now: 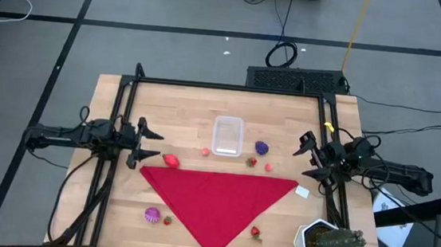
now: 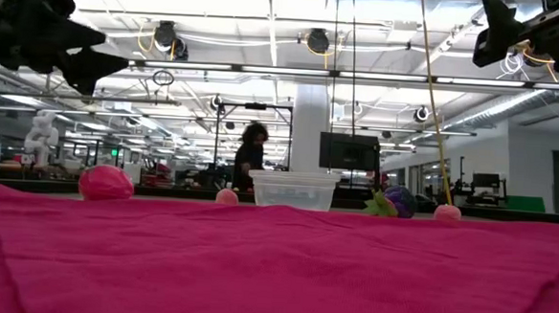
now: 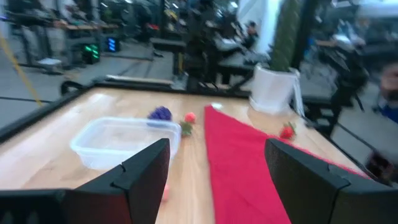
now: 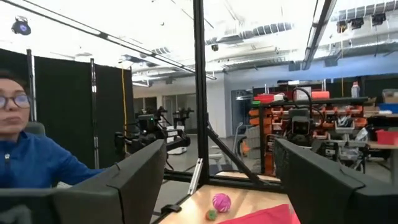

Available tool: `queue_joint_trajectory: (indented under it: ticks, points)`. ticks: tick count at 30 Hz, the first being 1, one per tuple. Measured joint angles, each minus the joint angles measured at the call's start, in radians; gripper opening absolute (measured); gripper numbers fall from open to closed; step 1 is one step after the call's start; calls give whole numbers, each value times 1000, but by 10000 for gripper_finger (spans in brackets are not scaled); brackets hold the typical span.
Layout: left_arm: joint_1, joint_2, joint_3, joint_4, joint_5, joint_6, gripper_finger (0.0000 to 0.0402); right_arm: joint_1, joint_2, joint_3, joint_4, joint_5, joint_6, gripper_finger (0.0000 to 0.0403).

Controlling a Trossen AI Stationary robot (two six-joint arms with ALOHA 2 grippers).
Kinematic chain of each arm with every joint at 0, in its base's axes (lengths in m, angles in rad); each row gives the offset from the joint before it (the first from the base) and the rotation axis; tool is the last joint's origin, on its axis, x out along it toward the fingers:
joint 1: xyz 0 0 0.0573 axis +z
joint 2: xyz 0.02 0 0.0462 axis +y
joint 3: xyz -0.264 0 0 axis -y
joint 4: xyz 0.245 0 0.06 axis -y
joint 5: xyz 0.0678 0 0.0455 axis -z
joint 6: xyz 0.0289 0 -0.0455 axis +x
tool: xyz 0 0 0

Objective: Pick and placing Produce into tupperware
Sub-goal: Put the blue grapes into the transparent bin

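The clear tub stands on the wooden table past the red cloth's far edge, also seen as the tub and the tub. Produce lies around it: a purple piece, a red piece, small pinkish pieces, a magenta piece and a strawberry. My left gripper hangs open above the table's left side, left of the red piece. My right gripper hangs open above the right side, right of the purple piece. Neither touches anything.
A red triangular cloth covers the table's near middle. A potted cactus in a white pot stands at the near right corner. A small white tag lies by the cloth's right corner. A person in blue shows beyond the table.
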Motion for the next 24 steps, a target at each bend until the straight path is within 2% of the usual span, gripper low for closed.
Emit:
queue_joint_trajectory:
  ticks: [2, 6, 9, 12, 15, 20, 22, 24]
  points:
    - [0, 0, 0, 22, -43, -28, 271, 0, 0, 0, 1, 47, -5, 290]
    - [0, 0, 0, 29, -116, -14, 271, 0, 0, 28, 6, 219, -27, 290]
    - [0, 0, 0, 30, -137, 0, 271, 4, 22, 119, -98, 251, -92, 290]
    - [0, 0, 0, 30, -148, 11, 271, 18, 70, 312, -226, 259, -165, 290]
    - [0, 0, 0, 28, -151, 22, 271, 42, 199, 530, -452, 300, -224, 290]
    - [0, 0, 0, 25, -196, 73, 271, 85, 507, 957, -887, 499, -266, 290]
    - [0, 0, 15, 1, -228, 84, 271, 96, 660, 1132, -1113, 600, -222, 290]
    - [0, 0, 44, -56, -236, 76, 271, 101, 803, 1294, -1319, 653, -161, 290]
